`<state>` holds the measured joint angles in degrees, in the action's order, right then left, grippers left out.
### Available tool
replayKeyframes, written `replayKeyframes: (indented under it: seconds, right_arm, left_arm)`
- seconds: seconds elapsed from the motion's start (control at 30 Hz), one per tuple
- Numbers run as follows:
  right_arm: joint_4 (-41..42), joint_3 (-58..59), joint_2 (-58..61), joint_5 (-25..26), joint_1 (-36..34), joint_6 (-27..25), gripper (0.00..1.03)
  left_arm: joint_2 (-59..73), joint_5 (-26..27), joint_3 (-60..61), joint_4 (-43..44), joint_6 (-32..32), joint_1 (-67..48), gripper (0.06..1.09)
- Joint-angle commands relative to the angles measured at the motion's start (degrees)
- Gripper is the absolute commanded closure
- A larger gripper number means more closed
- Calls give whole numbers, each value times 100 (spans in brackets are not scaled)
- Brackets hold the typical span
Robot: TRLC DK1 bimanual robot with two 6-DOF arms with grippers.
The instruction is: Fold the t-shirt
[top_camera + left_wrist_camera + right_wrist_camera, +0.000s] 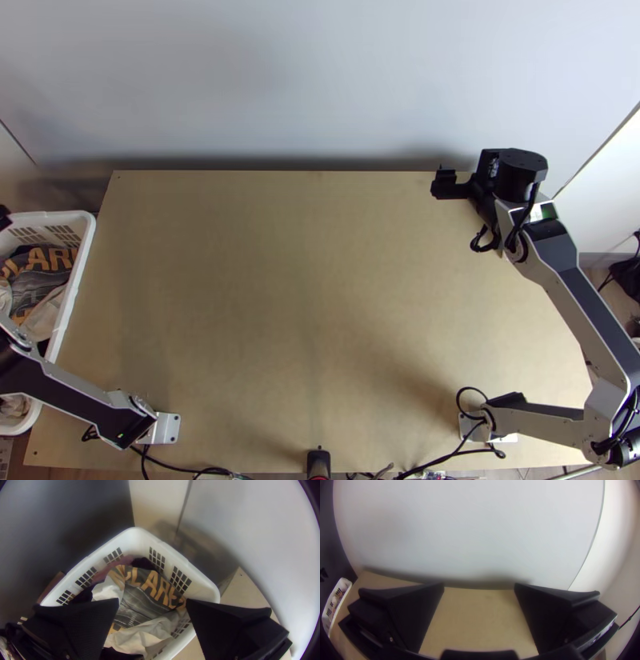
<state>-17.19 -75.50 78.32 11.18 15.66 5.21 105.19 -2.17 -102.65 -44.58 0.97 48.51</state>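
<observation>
At the left edge of the top view, a black part of my left gripper (5,217) is over the basket's side. In the left wrist view my left gripper (152,605) stands open above the basket, its fingers wide apart. A dark grey t-shirt (141,598) with orange lettering lies bunched in the basket among other cloth; the top view also shows this t-shirt (40,276). My right gripper (488,172) is at the table's back right edge. The right wrist view shows the right gripper (479,586) open, nothing between its fingers.
The white laundry basket (76,272) stands against the table's left side, holding white, pink and dark cloths. Bare wooden table (304,296) lies between the arms. A pale wall (320,80) rises behind it. Cables run along the near edge.
</observation>
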Motion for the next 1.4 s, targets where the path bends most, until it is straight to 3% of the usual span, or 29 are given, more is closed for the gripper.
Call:
replayKeyframes:
  seconds: [0.0,0.6,0.87,1.37]
  right_arm:
    - [40,185,-19,42,104,-38,5]
    - [67,431,-221,104,121,-55,5]
    - [67,546,-265,112,121,-73,5]
    - [75,660,-283,271,104,-240,5]
  left_arm:
    - [714,-2,219,353,-88,598,11]
    - [2252,-204,-141,1513,-449,1081,11]
    - [2885,-363,-1002,1522,-449,1125,11]
    - [3579,-503,-1363,1575,-598,1064,11]
